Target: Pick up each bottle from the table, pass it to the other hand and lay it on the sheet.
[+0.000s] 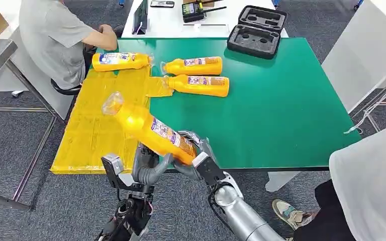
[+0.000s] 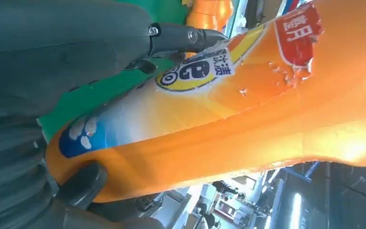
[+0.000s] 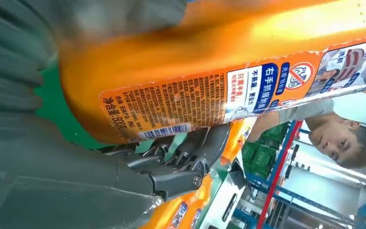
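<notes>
Both hands hold one orange bottle (image 1: pixel 148 128) at its bottom end, in the air by the table's near edge; the right hand (image 1: pixel 193 150) and the left hand (image 1: pixel 148 168) each grip it, likely mid hand-over. It tilts cap-first over the yellow sheet (image 1: pixel 95 130), where one bottle on the sheet (image 1: pixel 120 61) already lies; two more bottles (image 1: pixel 196 75) wait on the green table (image 1: pixel 281 110).

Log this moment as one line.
stage: handover | orange plastic bottle: tilted, above table edge | left hand: grips base | right hand: grips base | yellow sheet: one bottle
</notes>
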`<state>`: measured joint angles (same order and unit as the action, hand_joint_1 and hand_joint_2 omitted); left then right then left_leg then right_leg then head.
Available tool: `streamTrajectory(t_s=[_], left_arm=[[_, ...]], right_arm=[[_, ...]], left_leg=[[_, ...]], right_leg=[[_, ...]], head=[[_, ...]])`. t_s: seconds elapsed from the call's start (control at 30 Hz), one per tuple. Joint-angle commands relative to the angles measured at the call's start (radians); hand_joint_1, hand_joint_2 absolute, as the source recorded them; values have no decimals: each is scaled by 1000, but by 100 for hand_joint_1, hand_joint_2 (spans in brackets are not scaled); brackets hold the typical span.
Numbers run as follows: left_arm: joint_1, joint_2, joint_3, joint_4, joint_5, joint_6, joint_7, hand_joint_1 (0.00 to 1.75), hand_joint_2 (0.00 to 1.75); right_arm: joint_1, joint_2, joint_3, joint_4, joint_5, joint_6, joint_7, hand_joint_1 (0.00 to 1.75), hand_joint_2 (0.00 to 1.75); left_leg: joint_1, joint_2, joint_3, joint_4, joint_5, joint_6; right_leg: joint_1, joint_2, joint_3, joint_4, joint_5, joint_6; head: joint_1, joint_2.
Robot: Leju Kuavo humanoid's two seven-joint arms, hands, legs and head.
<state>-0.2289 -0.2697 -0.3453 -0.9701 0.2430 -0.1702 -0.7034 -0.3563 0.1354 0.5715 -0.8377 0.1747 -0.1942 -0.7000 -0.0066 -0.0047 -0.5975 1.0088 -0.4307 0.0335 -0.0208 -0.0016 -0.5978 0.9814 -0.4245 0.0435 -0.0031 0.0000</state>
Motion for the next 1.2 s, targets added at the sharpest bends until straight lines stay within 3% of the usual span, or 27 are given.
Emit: streamTrajectory(t_s=[0.03, 0.7, 0.73, 0.77, 0.8, 1.2], left_arm=[[-13, 12, -2, 10, -2, 2, 5, 0, 175], [-17, 12, 6, 29, 5, -13, 5, 0, 175], [-18, 13, 5, 30, 6, -22, 5, 42, 175], [-19, 12, 3, 30, 3, -25, 5, 147, 175], [-20, 11, 0, 28, 2, -33, 5, 166, 175], [-37, 2, -5, 49, -6, -68, 5, 175, 175]], right_arm=[[-40, -3, 44, 89, -2, 9, 2, 159, 175], [-27, -13, 22, 83, 1, 0, 2, 154, 175], [-26, -12, 24, 84, 4, 0, 2, 150, 175], [-25, -10, 27, 86, 9, -1, 2, 154, 175], [-24, -8, 28, 87, 11, 0, 2, 155, 175], [-19, -4, 42, 95, 19, -5, 2, 152, 175]], left_leg=[[1, 1, 2, 0, -1, -1], [2, 0, 4, 0, -1, -2], [1, 0, 3, 0, -1, -2], [1, 0, 2, 0, -1, -2], [2, 0, 4, 0, -1, -2], [1, -1, 2, 0, 0, -1]], right_leg=[[1, 0, 2, -1, 0, -1], [2, 0, 4, -1, -1, -2], [2, -1, 4, -1, -1, -2], [1, -1, 3, -1, -1, -2], [2, 0, 4, -1, -1, -2], [1, -1, 2, -1, -1, -1]], head=[[0, 0], [0, 0], [0, 0], [0, 0], [0, 0], [0, 0]])
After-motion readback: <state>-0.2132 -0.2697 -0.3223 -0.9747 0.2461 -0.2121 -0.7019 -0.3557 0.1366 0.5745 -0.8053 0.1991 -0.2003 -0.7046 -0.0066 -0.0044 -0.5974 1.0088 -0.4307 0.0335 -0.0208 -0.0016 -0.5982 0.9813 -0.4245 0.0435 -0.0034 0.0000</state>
